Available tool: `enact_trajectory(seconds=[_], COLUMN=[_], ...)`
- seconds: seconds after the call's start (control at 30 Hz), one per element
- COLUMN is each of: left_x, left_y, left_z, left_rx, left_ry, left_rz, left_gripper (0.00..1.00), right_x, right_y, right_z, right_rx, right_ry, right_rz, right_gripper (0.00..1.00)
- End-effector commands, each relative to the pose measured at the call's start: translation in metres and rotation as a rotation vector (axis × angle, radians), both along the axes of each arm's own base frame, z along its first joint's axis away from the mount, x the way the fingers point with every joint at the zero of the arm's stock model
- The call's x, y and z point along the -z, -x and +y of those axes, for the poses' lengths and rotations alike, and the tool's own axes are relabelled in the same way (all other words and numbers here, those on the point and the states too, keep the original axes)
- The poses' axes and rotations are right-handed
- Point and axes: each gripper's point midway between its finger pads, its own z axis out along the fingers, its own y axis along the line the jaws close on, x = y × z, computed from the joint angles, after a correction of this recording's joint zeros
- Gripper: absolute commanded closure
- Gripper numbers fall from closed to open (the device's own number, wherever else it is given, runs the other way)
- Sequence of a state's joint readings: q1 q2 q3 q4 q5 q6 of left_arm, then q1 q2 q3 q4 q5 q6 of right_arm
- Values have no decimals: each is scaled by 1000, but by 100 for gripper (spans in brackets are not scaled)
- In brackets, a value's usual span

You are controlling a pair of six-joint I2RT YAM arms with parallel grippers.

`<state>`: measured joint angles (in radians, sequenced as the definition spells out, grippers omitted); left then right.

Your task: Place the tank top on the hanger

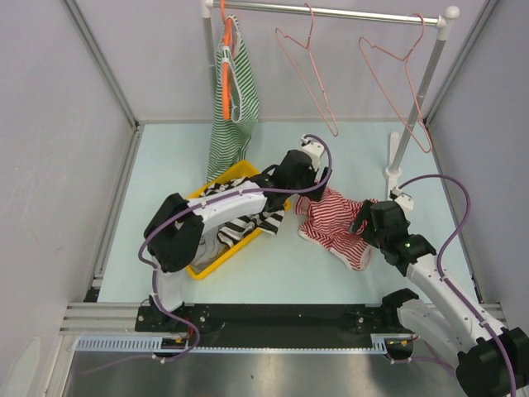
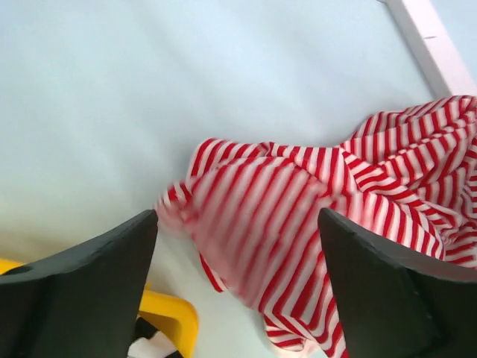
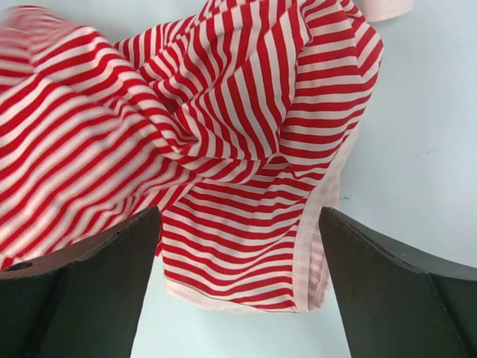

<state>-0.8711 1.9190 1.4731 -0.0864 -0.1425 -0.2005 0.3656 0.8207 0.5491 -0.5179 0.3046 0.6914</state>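
Since the top point(image 1: 335, 222) lies crumpled on the tabletop point(image 1: 165, 165) just right of the bin point(image 1: 234, 171), we judge it light, soft and floppy, best taken by a trimmed shoulder strap; left pincer point(image 2: 238, 220) and right pincer point(image 3: 238, 224) both gape, holding nothing.

Pale lilac walls point(image 1: 50, 124) enclose a mint tabletop point(image 1: 165, 157).

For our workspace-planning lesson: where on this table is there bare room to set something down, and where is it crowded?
Bare table lies between the left wall and the yellow tray; another patch runs along the back, from the green striped top to the rack foot. Crowded: the middle, where left gripper and right gripper flank the tank top.
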Motion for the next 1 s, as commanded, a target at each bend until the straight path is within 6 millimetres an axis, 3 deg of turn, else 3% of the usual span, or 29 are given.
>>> enact_trajectory(seconds=[0.0,0.03,0.07,0.13,0.17,0.27,0.4,0.6,0.77,0.83,0.93,0.97], left_x=[-2,-19,-2,-5,-1,10,29,48,65,74,67,63], left_y=[23,34,47,68,80,112,125,148,139,127,106,96], left_z=[2,3,10,8,14,6,-6,-20,-21,-21,-24,-23], left_rx=[21,40,47,62,67,132,124,165,137,112,86,65], left_ry=[-34,-4,-32,19,49,183,217,216,185,157,161,165], left_rz=[-49,-83,-69,-44,-14,116,214,285,274,251,210,190], left_gripper=[3,3,2,2,2,3,4,6,5,13,30,44], right_x=[-3,-2,-2,3,4,16,29,41,52,59,63,63], right_y=[1,2,3,12,15,26,40,60,73,73,67,64], right_z=[-7,-7,-6,-5,-4,4,20,22,29,33,37,39], right_rx=[44,39,27,9,-1,-29,-41,-36,-53,-66,-74,-75], right_ry=[11,14,17,29,31,16,-11,80,69,62,47,42], right_rz=[-11,-4,5,57,71,134,222,307,337,347,332,320], right_gripper=[7,8,8,9,9,9,10,10,11,12,19,22])
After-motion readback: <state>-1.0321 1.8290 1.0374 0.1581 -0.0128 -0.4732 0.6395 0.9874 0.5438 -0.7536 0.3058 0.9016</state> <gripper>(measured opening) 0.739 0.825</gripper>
